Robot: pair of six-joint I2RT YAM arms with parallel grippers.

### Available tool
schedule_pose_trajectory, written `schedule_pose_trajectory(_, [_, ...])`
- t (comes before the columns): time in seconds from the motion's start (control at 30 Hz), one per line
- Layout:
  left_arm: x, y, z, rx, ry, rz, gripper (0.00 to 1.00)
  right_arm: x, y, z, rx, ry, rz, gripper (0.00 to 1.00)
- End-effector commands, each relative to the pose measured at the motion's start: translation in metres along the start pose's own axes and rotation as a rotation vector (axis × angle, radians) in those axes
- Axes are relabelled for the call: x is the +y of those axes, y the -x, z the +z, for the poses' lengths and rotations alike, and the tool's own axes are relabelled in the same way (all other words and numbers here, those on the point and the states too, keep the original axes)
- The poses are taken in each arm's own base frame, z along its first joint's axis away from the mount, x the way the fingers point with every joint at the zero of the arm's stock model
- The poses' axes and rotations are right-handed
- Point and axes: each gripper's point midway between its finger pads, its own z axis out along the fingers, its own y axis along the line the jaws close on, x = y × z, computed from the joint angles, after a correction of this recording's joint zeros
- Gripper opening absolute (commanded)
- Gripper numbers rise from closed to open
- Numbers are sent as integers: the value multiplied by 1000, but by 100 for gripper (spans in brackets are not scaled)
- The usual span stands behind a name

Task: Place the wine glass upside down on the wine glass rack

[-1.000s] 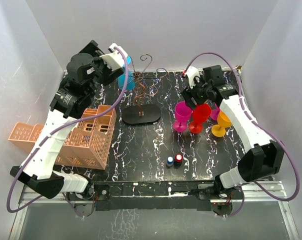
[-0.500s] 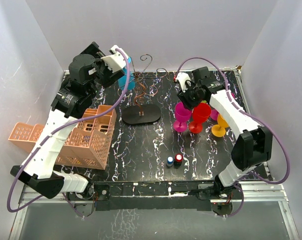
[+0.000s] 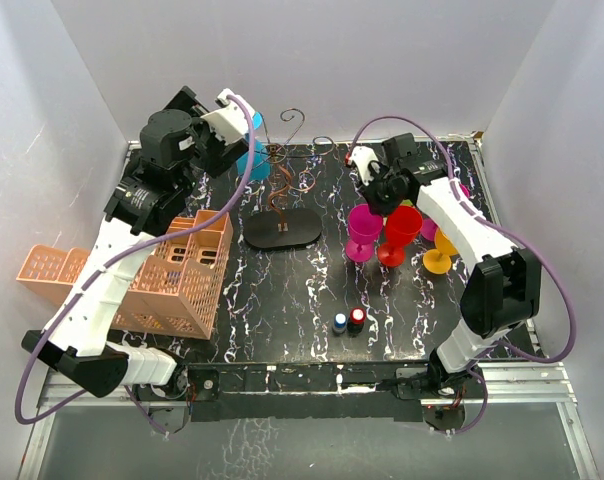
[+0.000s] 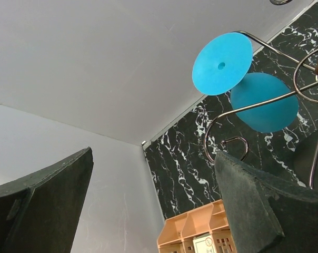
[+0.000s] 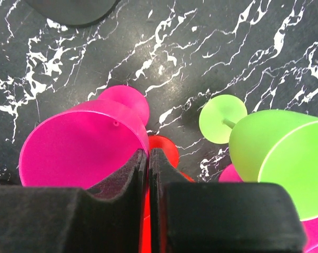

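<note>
1. Wine glass in blue (image 4: 264, 103): it hangs upside down on a curly arm on the left side of the wine glass rack (image 3: 282, 231). Its foot is up and its cup is down. The wire runs between the foot and the cup.
2. Far to the left of the rack sits an orange crate (image 3: 172, 280). Part of it sticks out past the edge of the table (image 3: 282, 290).
3. The left gripper (image 4: 153, 158) is up high, just left of the rack's top and near the blue glass. Its fingers are spread wide. It holds nothing and does not touch the glass.
4. The rack stands upright on its flat black base, near the back of the table.
5. In front of the rack and a bit to its right stand two little bottles (image 3: 348, 321), side by side. One has a blue cap and one has a red cap.
6. Right of the rack stands a pink wine glass (image 5: 80, 147), cup up.
7. The right gripper (image 5: 148, 155) is over the glasses to the right of the rack. Its fingers are squeezed together. One finger sits right against the pink rim. I cannot tell if a rim is pinched between them.
8. The red wine glass (image 3: 402, 225) stands just past the pink one, going away from the rack.
9. Farthest right of the rack are a green wine glass (image 5: 285, 153) and a yellow wine glass (image 3: 442, 250), both cup up.
</note>
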Motion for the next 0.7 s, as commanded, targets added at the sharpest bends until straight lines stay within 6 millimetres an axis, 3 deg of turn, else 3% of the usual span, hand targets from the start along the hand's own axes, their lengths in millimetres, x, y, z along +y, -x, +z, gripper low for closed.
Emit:
schedule_pose_trajectory(0.0, [9,3,-11,-26,27,-92,97,-9,53,-30,-175,-27,-54,8])
schedule_pose_trajectory(0.17, [16,5,-16,-36,43,-139,97,-14,76,-52,-250,-49,-63,8])
schedule_pose_trajectory(0.67, [56,32,-49,-149,83,-347,97,-61,127,-139,-464,-332,-68,8])
